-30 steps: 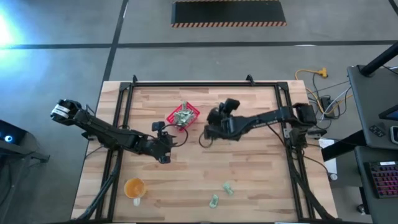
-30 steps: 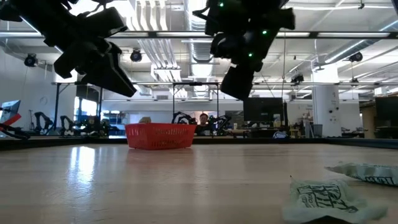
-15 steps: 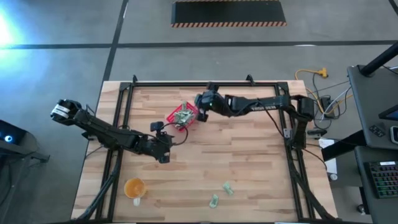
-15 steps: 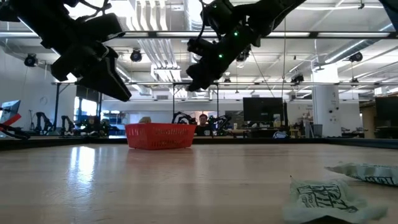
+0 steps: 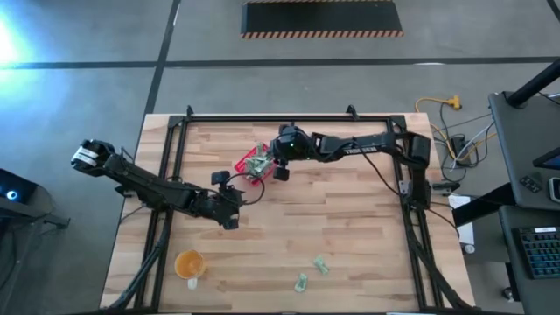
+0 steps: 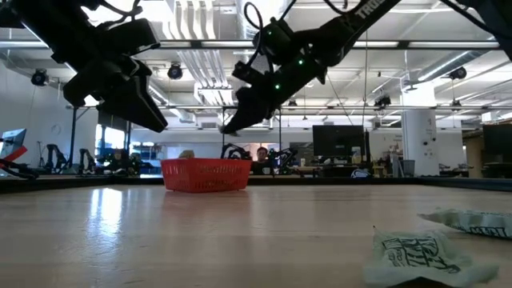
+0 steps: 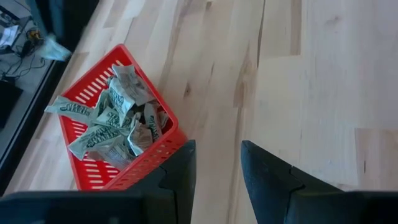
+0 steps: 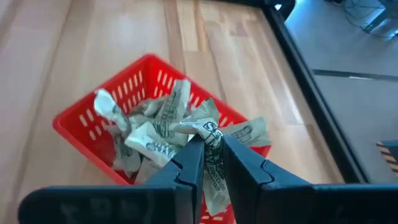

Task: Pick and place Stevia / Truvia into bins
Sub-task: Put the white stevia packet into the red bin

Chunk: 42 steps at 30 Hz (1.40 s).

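From above, the red basket (image 5: 255, 164) sits upper centre on the wooden table (image 5: 350, 236), full of packets (image 5: 257, 163). The right gripper (image 5: 275, 163) hangs at its right edge; the left gripper (image 5: 234, 210) waits lower left of it. Two loose packets (image 5: 311, 272) lie at the lower centre, and an orange cup (image 5: 189, 263) lower left.

From table height, the right gripper (image 6: 232, 122) hovers above the basket (image 6: 206, 174).

The left wrist camera shows its fingers (image 7: 180, 174) apart, holding nothing.

The right wrist camera shows its fingers (image 8: 189, 163) pinching one packet (image 8: 211, 163) over the basket (image 8: 87, 121).
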Each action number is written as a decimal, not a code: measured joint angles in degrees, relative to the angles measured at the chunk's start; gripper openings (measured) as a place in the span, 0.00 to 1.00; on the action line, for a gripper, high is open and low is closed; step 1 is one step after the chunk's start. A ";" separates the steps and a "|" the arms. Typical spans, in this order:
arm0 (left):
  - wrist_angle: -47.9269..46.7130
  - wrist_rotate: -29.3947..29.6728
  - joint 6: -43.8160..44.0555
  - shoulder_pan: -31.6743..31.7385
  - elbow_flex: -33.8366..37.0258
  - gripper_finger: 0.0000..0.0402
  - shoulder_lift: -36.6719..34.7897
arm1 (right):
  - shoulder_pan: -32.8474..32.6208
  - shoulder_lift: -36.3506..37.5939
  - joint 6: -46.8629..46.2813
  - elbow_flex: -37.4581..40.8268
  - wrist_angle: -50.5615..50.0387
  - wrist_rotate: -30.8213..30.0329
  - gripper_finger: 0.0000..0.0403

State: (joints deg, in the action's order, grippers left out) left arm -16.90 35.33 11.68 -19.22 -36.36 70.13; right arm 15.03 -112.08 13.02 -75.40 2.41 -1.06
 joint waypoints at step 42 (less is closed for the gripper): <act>3.00 -0.55 0.02 0.00 0.09 0.27 0.26 | -4.60 7.92 -3.10 -0.22 -39.66 21.04 0.35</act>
State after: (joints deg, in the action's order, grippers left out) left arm -13.90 34.78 11.70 -19.22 -36.27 70.39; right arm 10.43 -104.16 9.92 -75.62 -37.25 19.99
